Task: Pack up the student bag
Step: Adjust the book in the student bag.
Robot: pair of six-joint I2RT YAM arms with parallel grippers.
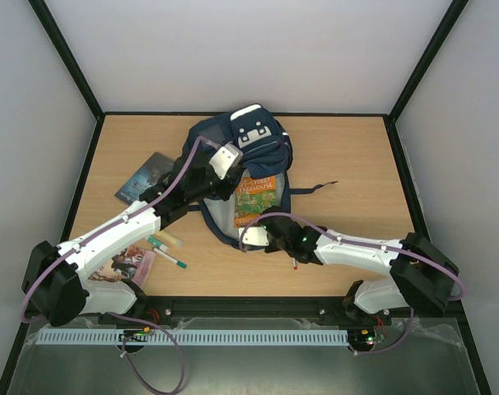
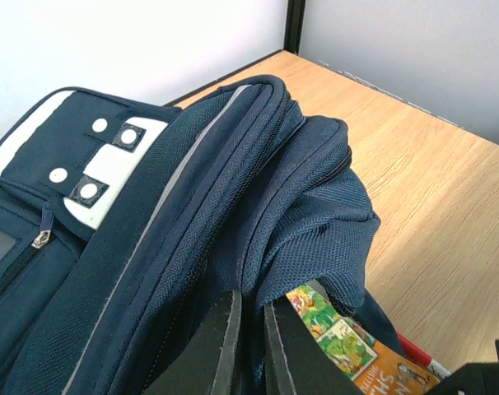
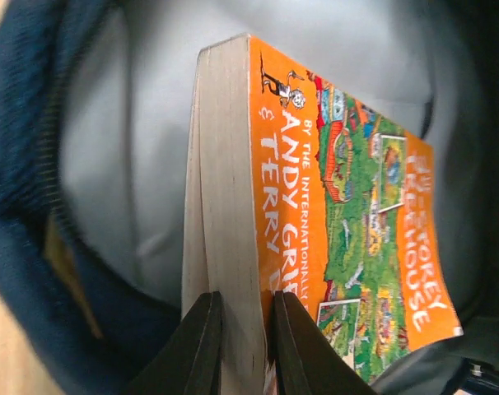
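The student bag lies open mid-counter, toward the far edge. Your left gripper is clamped on the fabric rim of the bag's opening, holding the flap up. Your right gripper pinches the near edge of an orange paperback, which rests partly inside the pale lining. The pinch seems to catch only some of the pages, so the cover may splay, or the book may slip as you push. If the fabric slides from the left gripper, the flap could drop and block the book. Pens lie toward the counter's near-left corner.
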